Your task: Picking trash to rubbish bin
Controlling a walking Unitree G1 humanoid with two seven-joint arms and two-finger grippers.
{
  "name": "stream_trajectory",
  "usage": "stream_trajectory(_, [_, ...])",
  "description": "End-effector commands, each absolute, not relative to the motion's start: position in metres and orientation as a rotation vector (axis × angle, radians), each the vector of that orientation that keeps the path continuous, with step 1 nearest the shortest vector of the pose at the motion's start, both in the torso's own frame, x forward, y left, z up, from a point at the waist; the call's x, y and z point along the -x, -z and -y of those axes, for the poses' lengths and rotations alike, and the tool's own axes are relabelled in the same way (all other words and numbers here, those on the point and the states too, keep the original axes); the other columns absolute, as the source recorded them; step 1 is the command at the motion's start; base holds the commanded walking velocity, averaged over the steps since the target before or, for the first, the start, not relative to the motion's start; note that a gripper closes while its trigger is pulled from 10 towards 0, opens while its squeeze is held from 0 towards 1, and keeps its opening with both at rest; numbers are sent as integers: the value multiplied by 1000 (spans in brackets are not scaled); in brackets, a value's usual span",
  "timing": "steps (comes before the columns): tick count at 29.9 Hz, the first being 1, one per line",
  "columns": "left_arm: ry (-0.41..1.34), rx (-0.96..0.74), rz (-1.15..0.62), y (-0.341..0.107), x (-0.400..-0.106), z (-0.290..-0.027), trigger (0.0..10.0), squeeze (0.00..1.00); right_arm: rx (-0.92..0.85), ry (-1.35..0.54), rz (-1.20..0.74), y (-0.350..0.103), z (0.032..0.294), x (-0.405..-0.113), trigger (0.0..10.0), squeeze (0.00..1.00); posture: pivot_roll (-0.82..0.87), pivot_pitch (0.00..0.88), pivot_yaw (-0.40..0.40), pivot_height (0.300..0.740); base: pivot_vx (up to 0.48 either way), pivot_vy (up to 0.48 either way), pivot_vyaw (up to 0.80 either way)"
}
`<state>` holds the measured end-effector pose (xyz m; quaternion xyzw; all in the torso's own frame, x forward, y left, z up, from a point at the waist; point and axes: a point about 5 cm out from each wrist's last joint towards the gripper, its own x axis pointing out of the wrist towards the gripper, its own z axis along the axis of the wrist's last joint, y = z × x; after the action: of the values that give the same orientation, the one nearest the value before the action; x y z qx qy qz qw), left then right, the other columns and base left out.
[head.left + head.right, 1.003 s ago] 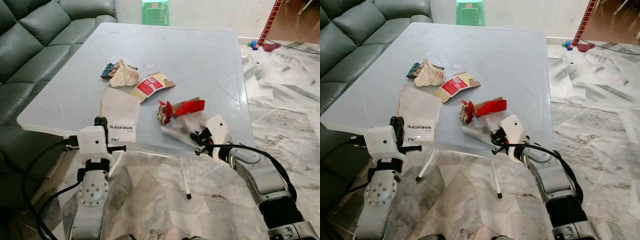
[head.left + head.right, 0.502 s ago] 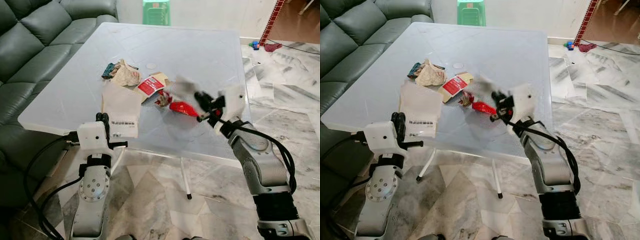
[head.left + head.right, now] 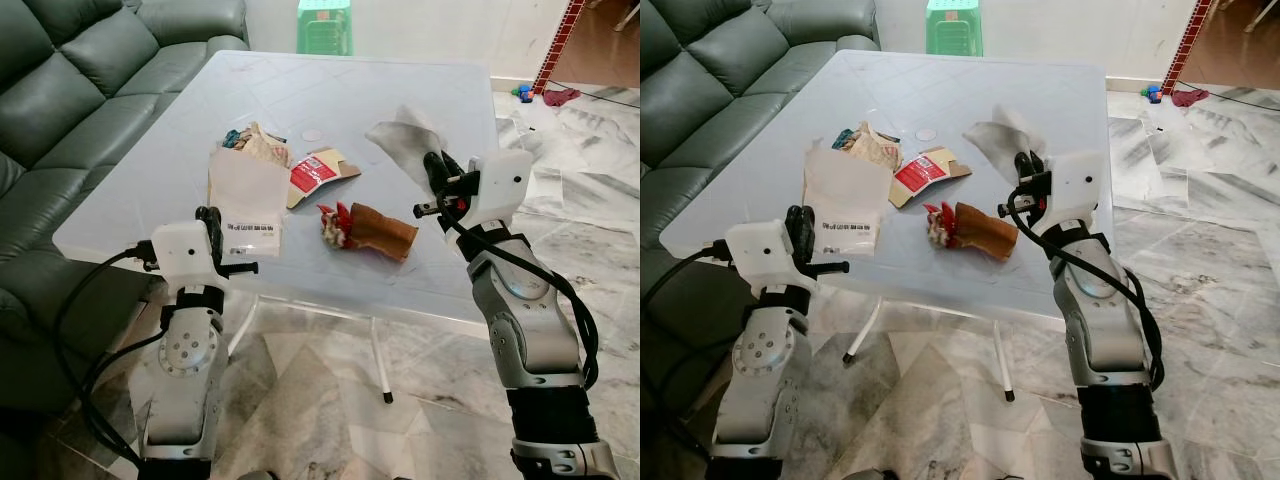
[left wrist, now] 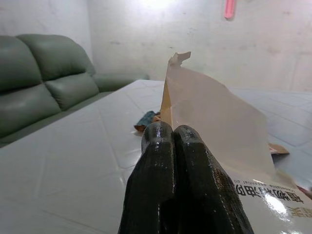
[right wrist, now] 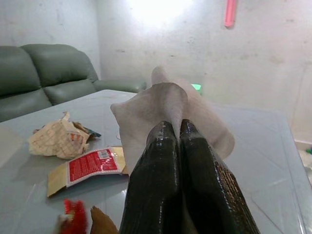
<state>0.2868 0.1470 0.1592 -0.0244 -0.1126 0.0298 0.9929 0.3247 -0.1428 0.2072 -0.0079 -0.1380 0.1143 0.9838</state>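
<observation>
Right end effector [image 3: 437, 178] holds a white tissue [image 3: 405, 138] clear above the bench [image 3: 420, 95]; left end effector [image 3: 207, 222] sits at the near edge.

Right fingers [image 5: 165, 161] are pinched together on the tissue, whose lower fold is hidden behind them. Left fingers [image 4: 173, 161] are pressed together on the white bag [image 3: 245, 195] and hold it up. On the bench: a brown wrapper [image 3: 383, 228] with a red scrap [image 3: 331, 222] at its end, a red-labelled carton [image 3: 316, 172], and crumpled paper [image 3: 258, 146] partly hidden behind the bag. A green stool [image 3: 325, 22] beyond the bench is cut off by the frame. A sofa [image 3: 70, 90] stands to the left.
</observation>
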Motion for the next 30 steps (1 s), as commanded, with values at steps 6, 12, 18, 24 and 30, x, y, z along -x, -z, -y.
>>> stream_trajectory(6, [-34, 69, 204, -159, -292, -144, 1569, 0, -2, -189, 262, -206, 145, -325, 10000, 0, -28, 56, 61, 740, 0, 0, -455])
stream_trajectory(12, [-34, 95, 190, -157, -293, -143, 627, 0, -1, -189, 260, -206, 144, -326, 10000, 0, -28, 55, 57, 740, 0, 0, -800])
stream_trajectory(18, [-31, 98, 188, -156, -292, -142, 627, 0, 0, -191, 261, -207, 144, -326, 10000, 0, -27, 55, 57, 740, 0, 0, -800])
stream_trajectory(24, [-28, 94, 184, -156, -292, -144, 39, 0, -5, -194, 261, -206, 143, -326, 10000, 0, -26, 57, 59, 740, 0, 56, -641])
stream_trajectory(30, [-24, 96, 181, -155, -292, -144, 0, 0, -8, -206, 268, -206, 141, -325, 10000, 0, -27, 58, 59, 740, 0, 375, 0])
